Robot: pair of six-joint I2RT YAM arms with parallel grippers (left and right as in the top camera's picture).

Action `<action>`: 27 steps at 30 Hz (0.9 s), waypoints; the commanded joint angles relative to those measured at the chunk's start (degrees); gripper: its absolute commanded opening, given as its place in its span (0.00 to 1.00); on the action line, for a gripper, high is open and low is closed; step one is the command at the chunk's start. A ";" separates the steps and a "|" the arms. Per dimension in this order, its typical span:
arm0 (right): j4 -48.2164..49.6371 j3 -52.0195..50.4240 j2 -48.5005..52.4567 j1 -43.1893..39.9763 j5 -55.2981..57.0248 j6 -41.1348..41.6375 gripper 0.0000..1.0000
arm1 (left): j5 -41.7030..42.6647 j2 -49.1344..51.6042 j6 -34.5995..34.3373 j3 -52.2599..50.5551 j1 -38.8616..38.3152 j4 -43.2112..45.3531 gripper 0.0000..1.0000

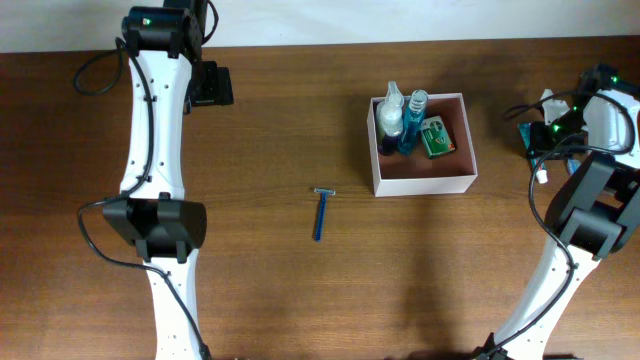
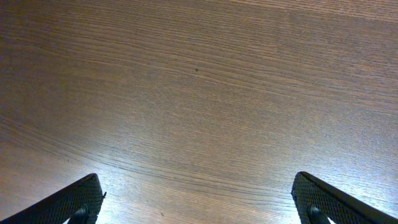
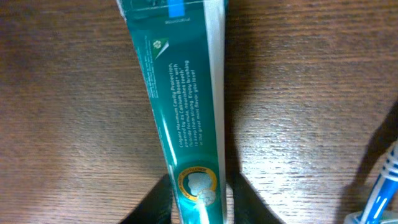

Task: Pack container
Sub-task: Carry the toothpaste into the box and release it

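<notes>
The container point(image 1: 470, 183), a square white-walled box with a reddish-brown inside, stands right of the table's middle. It holds two bottles point(image 1: 403, 118) and a green packet point(image 1: 434, 138). A blue razor point(image 1: 320, 213) lies on the table to its left. My right gripper point(image 1: 541, 136) is at the far right edge, closing on a teal toothpaste tube point(image 3: 180, 93); its dark fingers point(image 3: 199, 190) are on both sides of the tube's lower end. My left gripper point(image 1: 212, 84) is at the back left, open and empty point(image 2: 196, 199) above bare wood.
A blue-and-white toothbrush point(image 3: 380, 183) lies just right of the tube in the right wrist view. Small white items point(image 1: 541, 172) sit by the right arm. Both arm bases stand at the table's front edge.
</notes>
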 commanded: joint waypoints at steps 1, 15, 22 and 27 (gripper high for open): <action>-0.07 -0.31 1.09 0.39 2.29 0.39 0.19 | 0.22 -1.46 0.94 -0.13 0.09 0.13 0.99; -6.95 6.16 0.96 0.50 2.67 0.52 0.14 | 0.22 -1.46 0.94 -0.13 0.09 0.15 0.99; -22.86 26.73 0.94 3.17 -14.43 5.60 0.15 | 0.22 -1.46 0.94 -0.13 0.09 0.22 0.99; -29.07 33.05 -0.24 11.45 -16.22 9.01 0.15 | 0.24 -1.46 0.94 -0.13 0.09 0.17 0.99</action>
